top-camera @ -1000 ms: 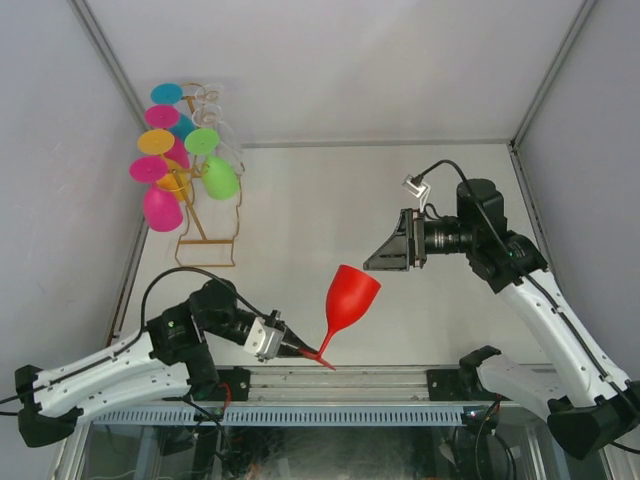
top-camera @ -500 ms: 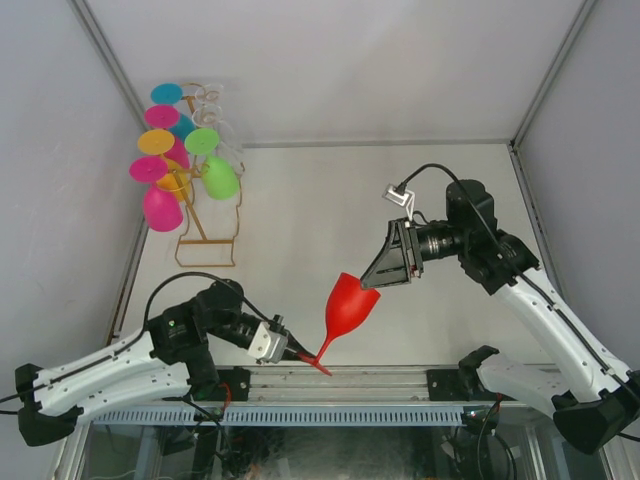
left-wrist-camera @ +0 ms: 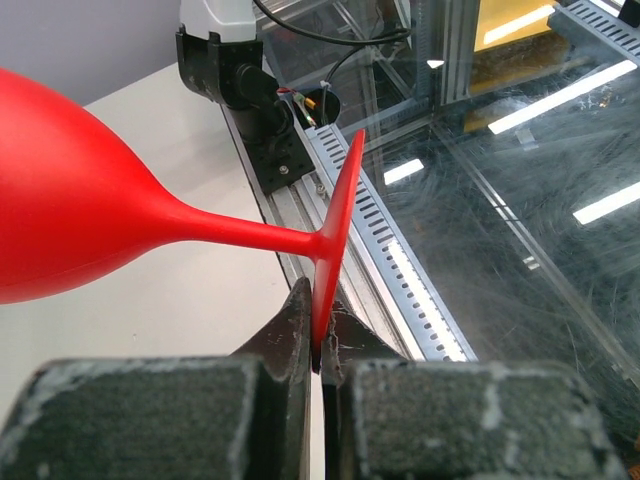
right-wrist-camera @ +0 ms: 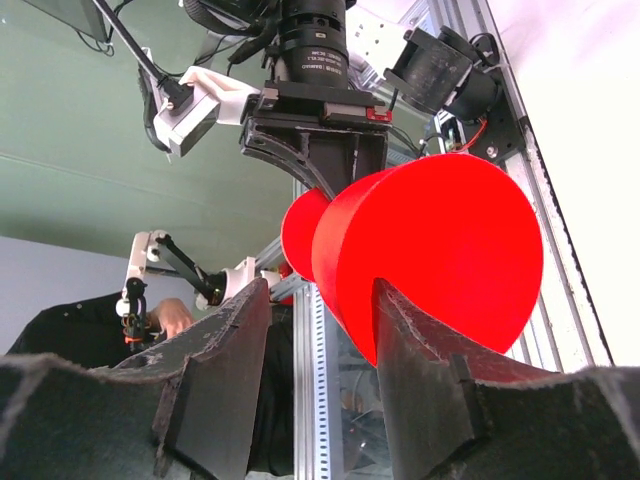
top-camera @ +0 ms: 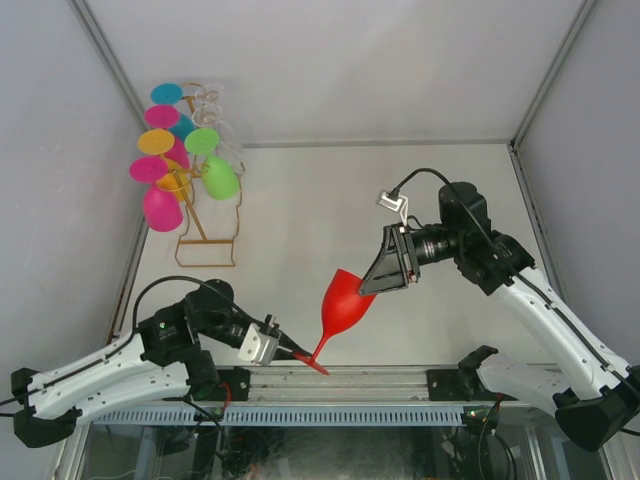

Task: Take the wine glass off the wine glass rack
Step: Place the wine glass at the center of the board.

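The red wine glass [top-camera: 345,300] hangs tilted over the near middle of the table, away from the wine glass rack [top-camera: 205,240], which stands at the back left. My left gripper [top-camera: 295,352] is shut on the edge of its round foot [left-wrist-camera: 335,230], with the stem and bowl [left-wrist-camera: 80,220] pointing away. My right gripper [top-camera: 368,283] is at the bowl's rim. In the right wrist view its jaws [right-wrist-camera: 320,290] stand open astride the rim of the bowl [right-wrist-camera: 440,240]; one finger [right-wrist-camera: 420,350] lies against the red wall and the other [right-wrist-camera: 215,350] stands apart.
Several coloured glasses, among them a green one [top-camera: 220,178] and a pink one [top-camera: 160,208], hang on the rack. Grey walls close in the table on the left, back and right. A slotted metal rail [top-camera: 330,385] runs along the near edge.
My right gripper has come nearer, to the bowl's rim, its jaws narrowing. The left arm has drawn the glass slightly left and nearer.
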`<state>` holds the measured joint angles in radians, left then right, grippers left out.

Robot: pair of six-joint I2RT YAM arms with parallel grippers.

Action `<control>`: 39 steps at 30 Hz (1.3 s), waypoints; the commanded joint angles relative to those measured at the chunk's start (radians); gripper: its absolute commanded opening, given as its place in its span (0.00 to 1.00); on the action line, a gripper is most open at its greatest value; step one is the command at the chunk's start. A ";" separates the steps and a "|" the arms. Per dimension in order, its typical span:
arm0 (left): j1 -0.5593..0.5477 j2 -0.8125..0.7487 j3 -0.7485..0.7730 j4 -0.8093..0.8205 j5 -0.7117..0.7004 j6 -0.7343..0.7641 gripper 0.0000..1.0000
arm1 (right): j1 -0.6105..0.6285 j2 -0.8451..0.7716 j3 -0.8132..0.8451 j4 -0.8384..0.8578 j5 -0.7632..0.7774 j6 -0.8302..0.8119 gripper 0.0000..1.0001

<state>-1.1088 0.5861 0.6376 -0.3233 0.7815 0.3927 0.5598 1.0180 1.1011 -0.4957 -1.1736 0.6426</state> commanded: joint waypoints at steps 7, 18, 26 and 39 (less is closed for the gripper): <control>0.000 -0.004 0.044 0.024 -0.020 -0.008 0.00 | 0.023 -0.009 -0.015 0.131 -0.037 0.090 0.43; 0.000 0.046 0.111 -0.050 -0.022 0.023 0.00 | 0.047 -0.016 -0.027 0.197 -0.053 0.123 0.30; 0.000 0.041 0.118 -0.080 -0.101 0.022 0.00 | 0.058 -0.024 -0.027 0.180 -0.013 0.109 0.06; 0.000 0.041 0.119 -0.066 -0.141 -0.026 0.18 | 0.060 -0.065 -0.027 0.182 0.072 0.073 0.00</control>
<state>-1.1122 0.6262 0.7094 -0.4026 0.7040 0.4107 0.6056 0.9714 1.0714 -0.3408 -1.1370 0.7437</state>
